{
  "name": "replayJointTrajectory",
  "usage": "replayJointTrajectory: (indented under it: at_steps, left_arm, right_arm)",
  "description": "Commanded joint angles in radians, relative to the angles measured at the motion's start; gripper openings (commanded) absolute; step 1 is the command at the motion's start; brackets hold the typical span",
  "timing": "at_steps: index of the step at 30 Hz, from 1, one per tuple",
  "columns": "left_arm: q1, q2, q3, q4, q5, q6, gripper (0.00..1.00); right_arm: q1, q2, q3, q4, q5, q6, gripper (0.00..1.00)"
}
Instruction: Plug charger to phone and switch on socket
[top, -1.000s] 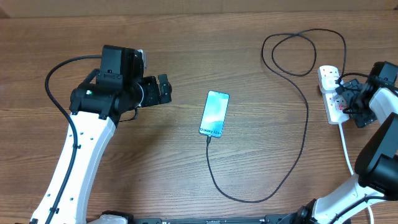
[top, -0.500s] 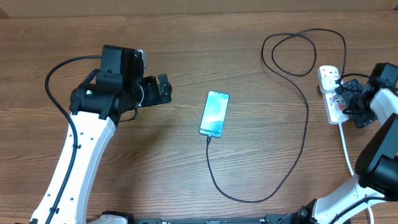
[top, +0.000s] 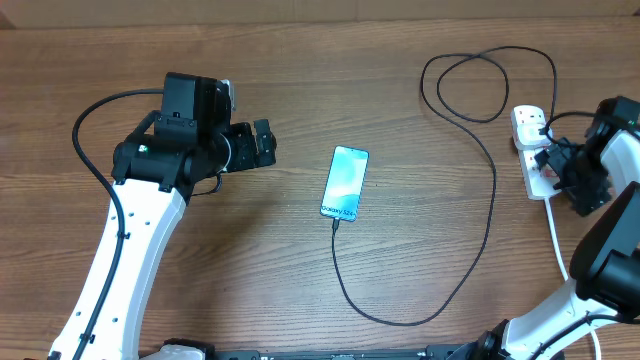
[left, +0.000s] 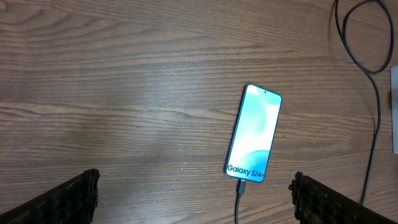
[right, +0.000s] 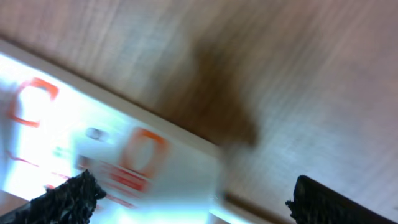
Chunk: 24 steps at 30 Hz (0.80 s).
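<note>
The phone (top: 345, 182) lies face up mid-table, its light blue screen lit; the left wrist view (left: 254, 134) shows "Galaxy S24+" at its near end. The charger, a thin black cable (top: 492, 200), has its tip in the phone's near end (left: 240, 186). It loops across the table to a white plug (top: 541, 127) on the socket, a white power strip (top: 522, 117). My right gripper (top: 553, 166) is open over the strip's near end, where blurred red switches (right: 142, 151) show. My left gripper (top: 264, 146) is open and empty, left of the phone.
The strip's thick white cord (top: 555, 240) runs toward the front edge beside the right arm. The charger's slack forms a loop (top: 480, 85) at the back right and a curve (top: 400, 322) near the front. The left arm's own black wire (top: 85, 135) arcs at the far left.
My right gripper has shifted slightly toward the front over the power strip, and its wrist view is motion-blurred. The left arm, phone and cable have not moved.
</note>
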<state>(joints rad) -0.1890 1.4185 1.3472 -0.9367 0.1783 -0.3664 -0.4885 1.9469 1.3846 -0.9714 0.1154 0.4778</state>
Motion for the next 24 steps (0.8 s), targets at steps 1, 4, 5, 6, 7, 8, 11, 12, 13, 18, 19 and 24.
replayJointTrajectory:
  at_steps: [1,4,5,6,7,8,11,12,13,18,19,24]
  left_arm:
    - [0.005,-0.011,0.008,0.000,-0.010,0.004,1.00]
    - [0.005,-0.011,0.008,0.000,-0.010,0.004,1.00]
    - [0.005,-0.011,0.008,0.000,-0.010,0.004,0.99]
    - [0.005,-0.011,0.008,0.000,-0.010,0.004,0.99]
    - [0.005,-0.011,0.008,0.000,-0.010,0.004,1.00]
    - [0.005,-0.011,0.008,0.000,-0.010,0.004,1.00]
    - [0.005,-0.011,0.008,0.000,-0.010,0.004,1.00]
    - [0.005,-0.011,0.008,0.000,-0.010,0.004,0.99]
    - [0.005,-0.011,0.008,0.000,-0.010,0.004,1.00]
    - [0.005,-0.011,0.008,0.000,-0.010,0.004,1.00]
    - [0.005,-0.011,0.008,0.000,-0.010,0.004,1.00]
    - [0.005,-0.011,0.008,0.000,-0.010,0.004,1.00]
  right_arm:
    - [-0.003,-0.013,0.131,-0.065,0.002,-0.021,1.00]
    - [0.008,-0.023,0.171,-0.085,-0.137,-0.154,1.00]
    - [0.011,-0.023,0.171,-0.084,-0.155,-0.174,1.00]
    - [0.015,-0.022,0.170,-0.085,-0.159,-0.175,1.00]
    - [0.019,-0.021,0.167,-0.084,-0.160,-0.175,1.00]
    - [0.022,-0.021,0.167,-0.084,-0.160,-0.174,1.00]
    - [0.024,-0.021,0.167,-0.081,-0.162,-0.172,1.00]
    - [0.024,-0.021,0.167,-0.078,-0.162,-0.172,1.00]
    - [0.024,-0.021,0.167,-0.076,-0.162,-0.172,1.00]
    - [0.024,-0.021,0.167,-0.069,-0.162,-0.172,1.00]
    - [0.024,-0.021,0.167,-0.069,-0.162,-0.172,1.00]
    - [0.024,-0.021,0.167,-0.069,-0.162,-0.172,1.00]
